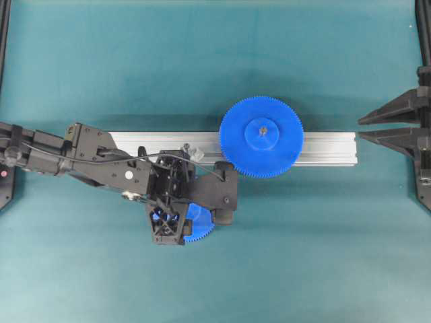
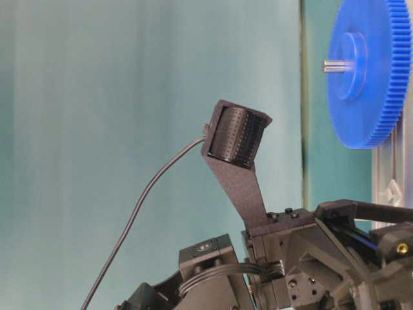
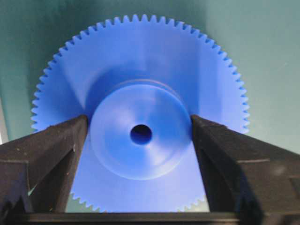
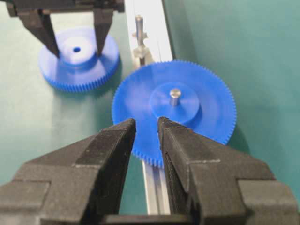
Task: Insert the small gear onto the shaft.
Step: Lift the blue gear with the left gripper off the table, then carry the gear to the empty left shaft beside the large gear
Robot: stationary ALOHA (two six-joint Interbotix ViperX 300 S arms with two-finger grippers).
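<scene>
While the left claw (image 3: pixel 139 136) reaches down over the table, these lines hold:

Left claw: its two black fingers (image 3: pixel 56 145) stand on either side of the small gear's raised hub, right at the hub's wall; whether they press it I cannot tell from the left wrist view.

Small gear (image 3: pixel 139 122): blue plastic disc, fine even teeth round the rim, smooth round hub with a dark centre hole; it lies flat on the mat, directly under the left claw, hub between the fingers.

Shaft (image 4: pixel 139 26): thin silvery metal pin, upright on a small shiny angular base seated on the rail; it stands just beyond the left claw's outer finger, apart from the small gear.

Large gear (image 1: pixel 261 137): broader blue toothed disc, seated on the rail with its own metal pin through the hub; it lies well to the side of the left claw, past the shaft.

Rail (image 1: pixel 330 148): long pale aluminium extrusion with lengthwise grooves, running under the large gear and beside the left claw.

Right claw (image 4: pixel 146 129): black, matte, wedge-shaped fingers with a narrow gap, nothing between them; it sits at the table's edge, far from both gears in the overhead view.

Open room: bare mat surrounds the small gear's rim on the side away from the rail.

Surface: teal, slightly glossy mat (image 1: pixel 202 60), flat, with dark frame posts at the side edges.
</scene>
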